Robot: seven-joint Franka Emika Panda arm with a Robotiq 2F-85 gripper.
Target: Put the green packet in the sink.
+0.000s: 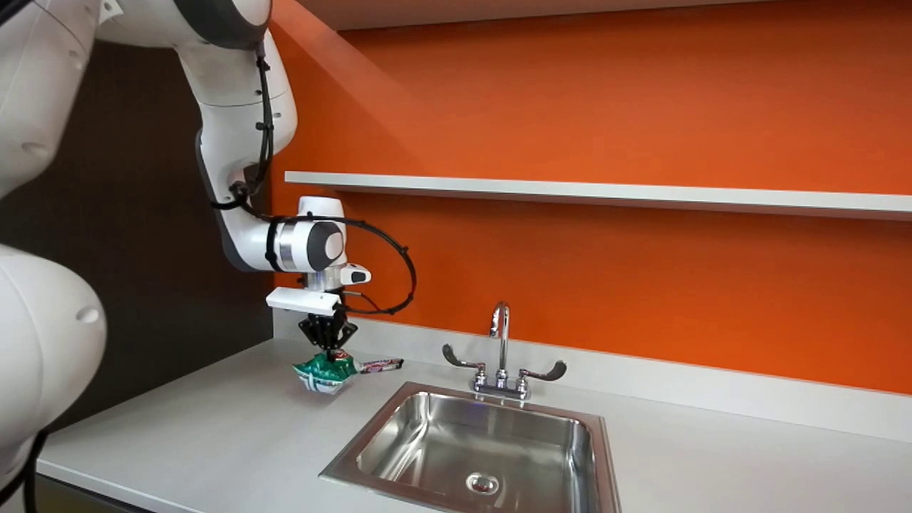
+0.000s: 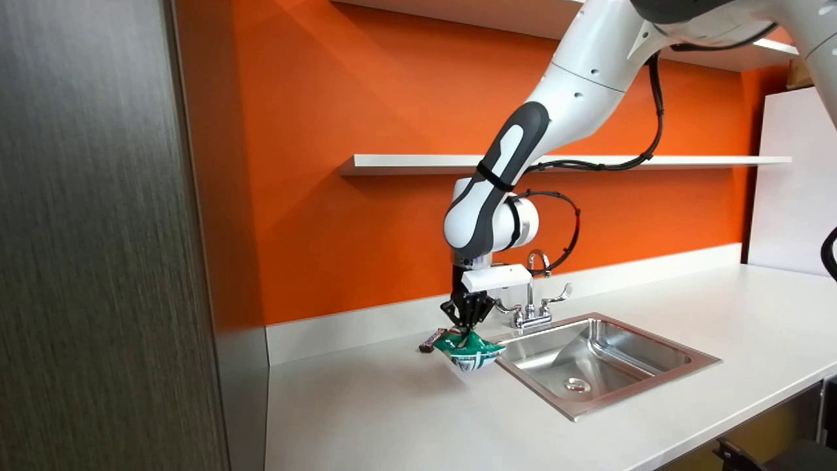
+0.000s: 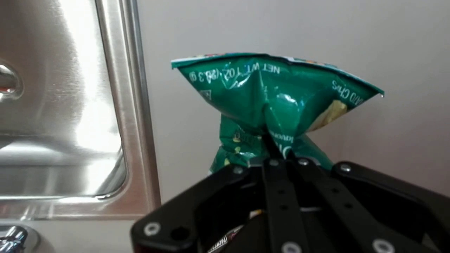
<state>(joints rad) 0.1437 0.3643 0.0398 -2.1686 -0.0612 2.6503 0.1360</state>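
In an exterior view, at left, the gripper [image 1: 330, 354] has its jaws clenched on the green packet [image 1: 319, 370] (puckered at the pinch), over the counter [image 1: 206, 427]; rightward lie a wrapped bar [image 1: 382, 365], then the sink [image 1: 491, 445], chrome faucet [image 1: 503, 349] at its far edge.

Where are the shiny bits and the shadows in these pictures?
Wrist view: broad white glare inside the sink, small glints on the crinkly green packet. Both exterior views: the orange wall looks darker just under the white shelf; the steel basin shines in these too.
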